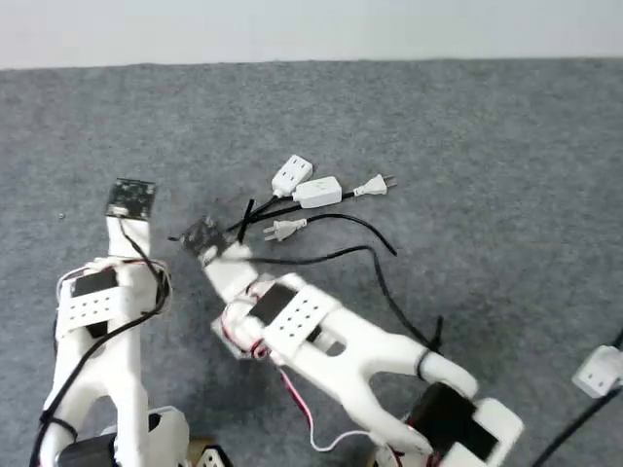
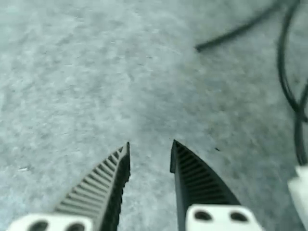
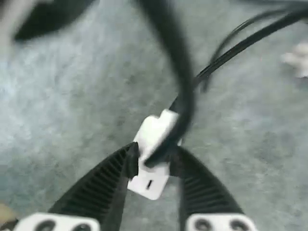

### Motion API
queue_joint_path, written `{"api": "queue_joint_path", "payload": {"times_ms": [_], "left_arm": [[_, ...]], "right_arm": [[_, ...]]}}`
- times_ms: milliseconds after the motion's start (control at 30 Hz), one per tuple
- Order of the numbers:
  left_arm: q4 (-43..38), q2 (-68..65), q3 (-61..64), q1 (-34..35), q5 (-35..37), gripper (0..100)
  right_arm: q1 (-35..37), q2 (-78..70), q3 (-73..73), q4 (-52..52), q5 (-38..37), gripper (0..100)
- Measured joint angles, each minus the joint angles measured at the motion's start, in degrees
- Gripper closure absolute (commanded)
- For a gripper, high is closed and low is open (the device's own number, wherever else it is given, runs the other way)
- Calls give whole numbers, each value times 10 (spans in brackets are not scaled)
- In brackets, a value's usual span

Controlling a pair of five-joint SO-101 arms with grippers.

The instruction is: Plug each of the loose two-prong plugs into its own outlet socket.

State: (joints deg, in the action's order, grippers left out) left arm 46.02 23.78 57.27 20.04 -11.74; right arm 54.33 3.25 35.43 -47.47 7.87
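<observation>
Grey felt-like mat (image 1: 487, 146) lies bare under the left gripper (image 2: 150, 147), whose black ribbed jaws stand apart with nothing between them. Next over, the right gripper (image 3: 154, 149) is clamped on a small white plastic connector block (image 3: 155, 126), its black cord (image 3: 171, 48) trailing ahead. A slot-like mark suggests a socket, though I cannot be sure. Beyond its tips lie a white two-prong plug (image 1: 284, 230) and a white boxy outlet socket (image 1: 292, 175). A pickup seems in hand. Mating next calls for lining prongs with slots.
</observation>
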Motion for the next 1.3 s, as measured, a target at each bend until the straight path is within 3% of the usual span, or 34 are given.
{"api": "queue_joint_path", "payload": {"times_ms": [333, 633, 800, 1000, 1100, 1300], "left_arm": [[-5, 0, -3, 17, 20, 865], [-21, 0, -30, 84, 94, 865], [-23, 0, -33, 84, 99, 865], [-23, 0, -33, 85, 99, 865], [-23, 0, -33, 85, 99, 865], [-23, 0, -33, 85, 99, 865]], "right_arm": [[11, -4, 1, -3, 30, 698], [70, -8, 2, -4, 53, 707], [69, -15, 2, -4, 55, 852], [55, -94, -49, -24, 26, 876], [49, -137, -105, -69, 25, 995], [36, -163, -149, -105, 22, 980]]}}
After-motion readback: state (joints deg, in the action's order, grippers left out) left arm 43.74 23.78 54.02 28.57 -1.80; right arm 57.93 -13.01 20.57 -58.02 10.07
